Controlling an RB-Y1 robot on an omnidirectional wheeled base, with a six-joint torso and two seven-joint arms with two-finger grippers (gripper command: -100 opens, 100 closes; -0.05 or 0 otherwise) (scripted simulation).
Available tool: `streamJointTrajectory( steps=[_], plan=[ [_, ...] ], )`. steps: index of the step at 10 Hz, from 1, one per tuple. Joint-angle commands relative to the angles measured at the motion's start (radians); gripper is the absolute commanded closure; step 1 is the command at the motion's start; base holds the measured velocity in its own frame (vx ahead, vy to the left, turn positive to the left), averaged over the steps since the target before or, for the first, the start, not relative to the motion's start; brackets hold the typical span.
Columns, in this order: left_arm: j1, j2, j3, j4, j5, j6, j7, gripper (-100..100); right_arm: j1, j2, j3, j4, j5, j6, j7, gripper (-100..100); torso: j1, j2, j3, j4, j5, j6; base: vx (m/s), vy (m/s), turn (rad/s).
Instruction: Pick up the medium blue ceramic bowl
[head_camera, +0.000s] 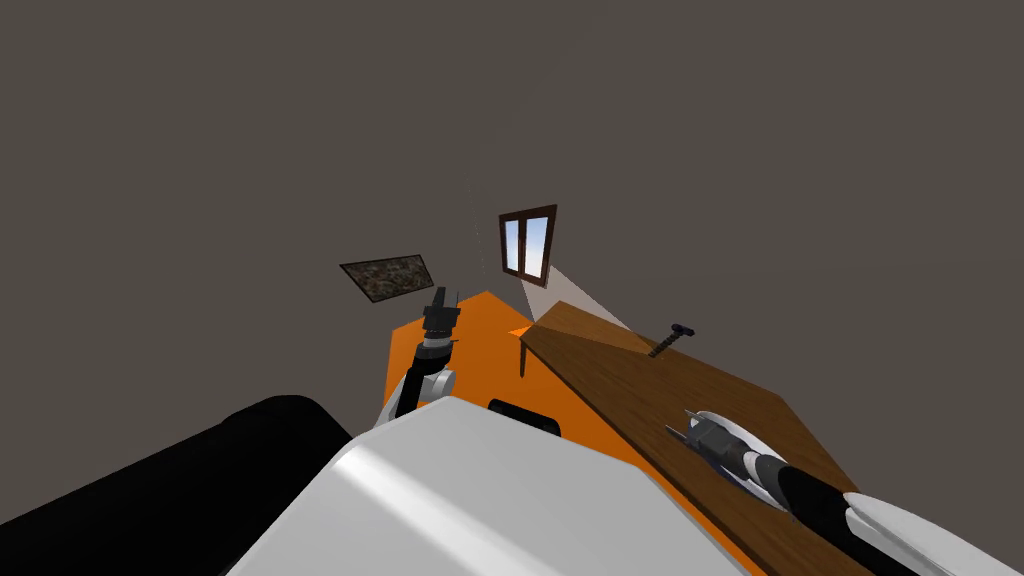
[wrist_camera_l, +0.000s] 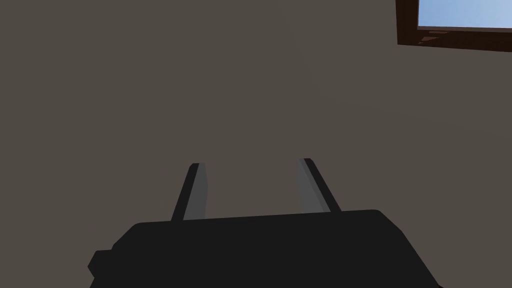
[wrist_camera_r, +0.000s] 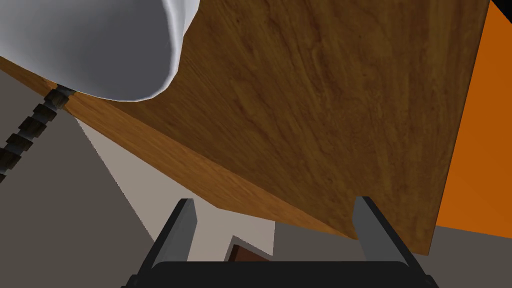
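You have not picked anything up yet. Your right end effector (wrist_camera_r: 275, 225) stands wide open with nothing between its fingers. The shallow rounded bowl (wrist_camera_r: 100, 45), drawn white-grey here rather than blue, sits ahead of the fingers and off to one side, outside the gap. In the head view the right end effector (head_camera: 682, 424) hangs over the bowl (head_camera: 735, 427), which rests on the brown wood-grained worktop (head_camera: 640, 390) nearer its right edge than its left. No finger touches the rim. Judge the approach as largely made. What is left is to line up so one finger goes inside the rim and one outside, then come down, close and lift. For room, the bare wood of the worktop (wrist_camera_r: 300, 100) runs clear ahead of the fingers to the far corner, so you can shift along it freely. On the far edge a black segmented rod (head_camera: 668, 342) lies near the bowl. From the right wrist that rod (wrist_camera_r: 25, 132) disappears behind the bowl's rim, so keep your sweep away from that side. Past the left edge the worktop drops to the flat orange floor (head_camera: 470, 350). Your left end effector (head_camera: 440, 296) is raised over that floor, well apart from the work. Its fingers (wrist_camera_l: 195, 190) are parted and hold nothing.
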Motion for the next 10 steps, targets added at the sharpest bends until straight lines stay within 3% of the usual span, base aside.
streamJointTrajectory(
  steps=[1,3,4,6,8,10],
  plan=[
    [0.000,0.000,0.000,0.000,0.000,0.000,0.000,0,-0.005,-0.021,0.012,0.050,0.030,-0.015,0.018,-100,0.000,0.000,0.000,0.000,0.000,0.000,0.015,0.025,0.053],
    [0.000,0.000,0.000,0.000,0.000,0.000,0.000,0,-0.014,-0.047,0.042,0.144,0.082,-0.023,0.031,-100,-0.001,0.000,0.000,0.000,0.000,-0.001,0.021,0.015,0.107],
    [0.000,0.000,0.000,0.000,0.000,0.000,0.000,0,-0.014,-0.047,0.042,0.144,0.082,-0.023,0.031,-100,-0.001,0.000,0.000,0.000,0.000,0.000,0.014,-0.001,0.028],
    [0.000,0.000,0.000,0.000,0.000,0.000,0.000,0,-0.021,-0.063,0.069,0.208,0.127,-0.031,0.042,-100,-0.002,0.001,0.001,0.000,0.000,0.000,0.013,-0.007,0.075],
    [0.000,0.000,0.000,0.000,0.000,0.000,0.000,0,-0.021,-0.063,0.069,0.208,0.127,-0.031,0.042,-100,-0.003,0.001,0.001,0.000,-0.001,0.000,0.006,-0.011,0.010],
    [0.000,0.000,0.000,0.000,0.000,0.000,0.000,0,-0.024,-0.069,0.093,0.260,0.164,-0.038,0.049,-100,-0.002,0.001,0.001,0.000,-0.001,0.000,0.006,-0.012,0.060]
  ],
)
